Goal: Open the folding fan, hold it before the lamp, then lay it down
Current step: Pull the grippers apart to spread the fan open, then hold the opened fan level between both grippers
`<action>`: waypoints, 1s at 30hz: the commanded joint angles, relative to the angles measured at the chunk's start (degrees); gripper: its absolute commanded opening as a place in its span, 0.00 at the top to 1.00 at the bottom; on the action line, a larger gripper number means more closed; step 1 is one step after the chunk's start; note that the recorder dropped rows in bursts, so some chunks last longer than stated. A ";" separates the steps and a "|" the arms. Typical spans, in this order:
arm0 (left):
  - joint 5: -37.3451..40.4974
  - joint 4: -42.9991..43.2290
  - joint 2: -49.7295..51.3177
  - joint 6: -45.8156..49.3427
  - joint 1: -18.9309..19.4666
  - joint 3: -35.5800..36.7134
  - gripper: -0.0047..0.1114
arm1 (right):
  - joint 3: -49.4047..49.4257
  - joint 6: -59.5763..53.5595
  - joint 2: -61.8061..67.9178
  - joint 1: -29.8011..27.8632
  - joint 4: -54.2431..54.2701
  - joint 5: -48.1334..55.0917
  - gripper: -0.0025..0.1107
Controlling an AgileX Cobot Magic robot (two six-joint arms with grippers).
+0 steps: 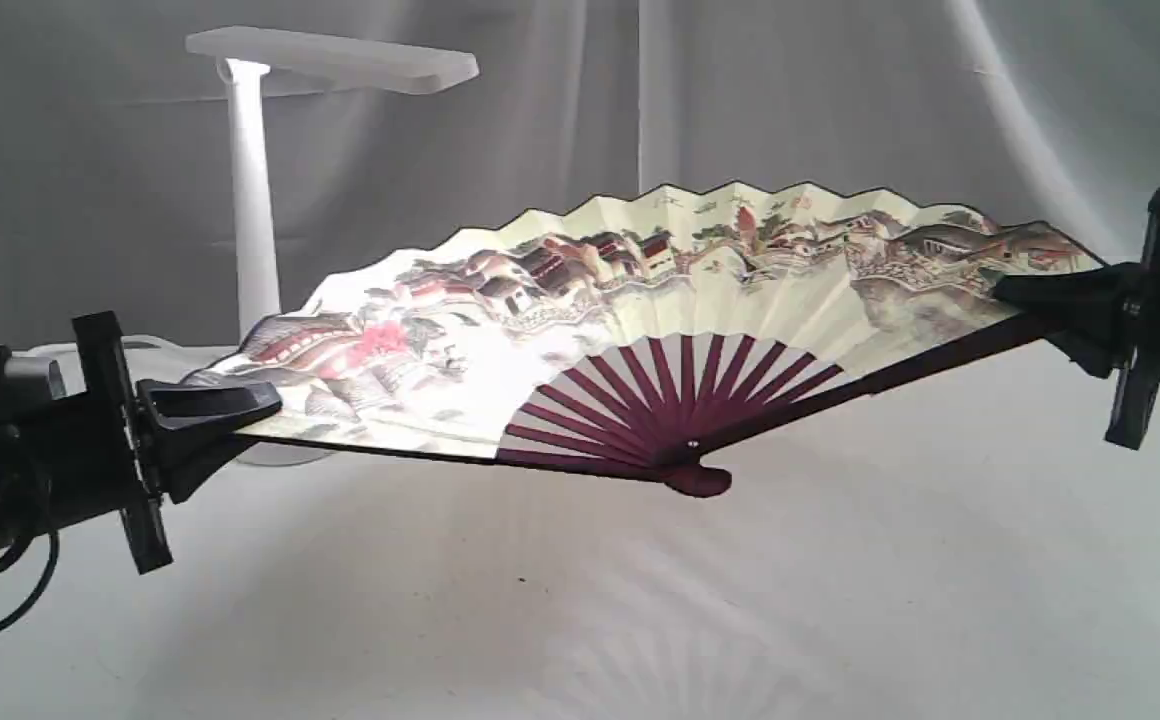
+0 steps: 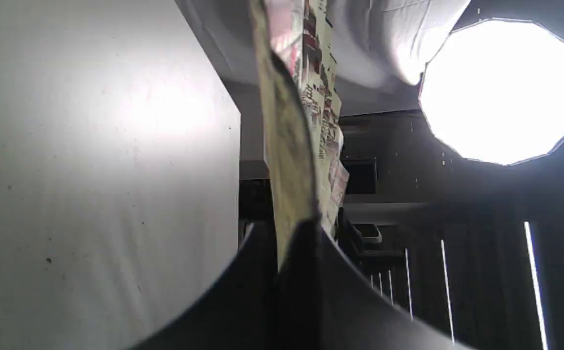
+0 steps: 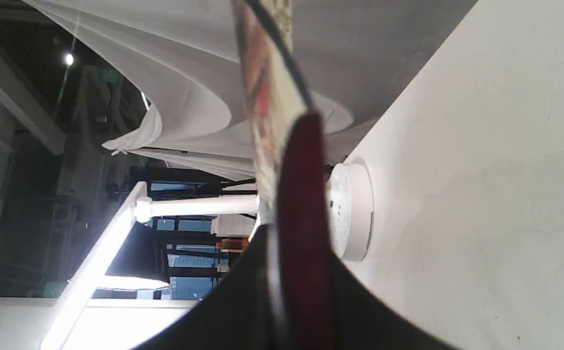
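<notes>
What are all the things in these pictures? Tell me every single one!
folding fan: one, cream with maroon ribs, spread open in the air between the claws
lamp: one, white, standing on the table behind the fan's left end
table: one, white, underneath
curtain: one, pale grey, hanging behind
studio light: one, bright white, left wrist view only
left claw: one, black, shut on the fan's left end
right claw: one, black, shut on the fan's right end

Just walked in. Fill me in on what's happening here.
Two robot arms hold a folding fan spread open above the table. The left gripper is shut on one end guard, the right gripper on the other, which sits higher. The lamp stands behind the left gripper's end. The fan is not yet laid down.
</notes>
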 commanded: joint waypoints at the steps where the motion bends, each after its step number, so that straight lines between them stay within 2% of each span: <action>1: 3.05 -0.20 -1.75 2.89 2.18 0.79 0.96 | -0.21 -1.41 -0.59 -2.05 2.43 -2.60 0.98; 8: 3.05 -1.31 -4.69 2.86 2.29 2.59 0.96 | -0.21 0.27 -0.59 -2.05 2.43 -2.60 0.98; 16: 3.05 -6.08 -5.13 -4.01 2.29 4.70 0.96 | -0.21 6.56 -0.59 -2.05 2.43 -2.60 0.98; 30: 3.05 -11.40 -5.13 -4.10 2.29 4.70 0.96 | -0.21 9.35 -3.66 -1.94 2.43 -2.60 0.98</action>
